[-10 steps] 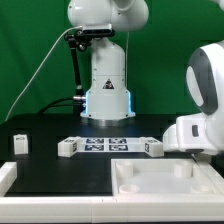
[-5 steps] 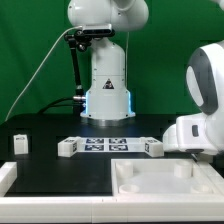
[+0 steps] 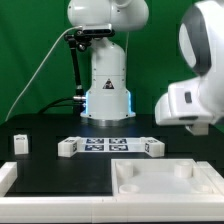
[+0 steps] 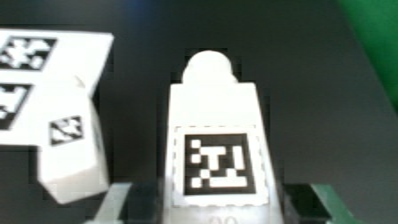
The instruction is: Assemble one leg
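In the wrist view a white leg [image 4: 217, 130] with a black-and-white tag on its face sits between my fingers [image 4: 135, 200], its rounded tip pointing away. My gripper [image 4: 222, 206] is shut on the leg's lower end. In the exterior view the gripper's white hand [image 3: 192, 103] hangs over the table at the exterior view's right; the held leg's end shows as a small white piece just below it. Two more legs [image 3: 67, 147] [image 3: 152, 147] lie at the ends of the marker board [image 3: 108, 145], and a third [image 3: 18, 143] lies at the exterior view's left.
The large white tray-like piece [image 3: 135, 188] with recesses lies at the front. The robot base [image 3: 107, 85] stands behind the marker board. In the wrist view the marker board [image 4: 39, 70] and a leg [image 4: 71, 140] lie beside the held leg.
The hand has risen and shifted toward the exterior view's left. The legs and the marker board on the table have not moved.
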Tool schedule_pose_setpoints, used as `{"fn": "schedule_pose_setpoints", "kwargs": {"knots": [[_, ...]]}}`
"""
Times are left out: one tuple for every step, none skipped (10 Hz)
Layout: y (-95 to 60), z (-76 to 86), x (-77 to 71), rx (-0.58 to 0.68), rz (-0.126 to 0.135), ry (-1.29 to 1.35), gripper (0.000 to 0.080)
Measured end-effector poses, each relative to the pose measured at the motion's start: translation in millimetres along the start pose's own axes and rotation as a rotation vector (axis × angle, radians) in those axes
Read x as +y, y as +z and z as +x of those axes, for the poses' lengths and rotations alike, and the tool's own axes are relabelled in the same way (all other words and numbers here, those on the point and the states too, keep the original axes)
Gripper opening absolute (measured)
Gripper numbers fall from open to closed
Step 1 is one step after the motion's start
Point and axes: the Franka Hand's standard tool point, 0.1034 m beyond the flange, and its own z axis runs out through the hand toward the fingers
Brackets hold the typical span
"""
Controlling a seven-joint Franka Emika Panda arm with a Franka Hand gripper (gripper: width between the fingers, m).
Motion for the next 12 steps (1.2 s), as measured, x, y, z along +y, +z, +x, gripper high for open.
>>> {"fn": "schedule_pose_setpoints", "kwargs": {"knots": [[-6.6, -3.3, 2.1, 0.013, 0.004, 0.002, 0.0291], [-5.7, -2.8, 1.6, 0.013, 0.003, 0.002, 0.0291], [-5.7, -1.9, 0.9, 0.018, 0.004, 0.001, 0.0291], [-14.1, 10.2, -3.3, 0.123, 0.017, 0.001, 0.0291], [-18.5, 13.5, -3.9, 0.253, 0.027, 0.001, 0.0291], [-18.3, 27.2, 2.1, 0.362, 0.031, -0.064, 0.0291], [-29.9, 36.6, 7.1, 0.446, 0.039, -0.076, 0.0291], [-52.9, 38.4, 8.4, 0.552, 0.042, -0.097, 0.0291], [-64.9, 34.0, 8.7, 0.593, 0.025, -0.104, 0.0291], [-75.2, 42.5, 5.7, 0.728, 0.036, -0.106, 0.0291], [-72.3, 42.3, 7.7, 0.825, 0.036, -0.104, 0.0291], [-69.1, 40.9, 9.3, 0.873, 0.034, -0.103, 0.0291]]}}
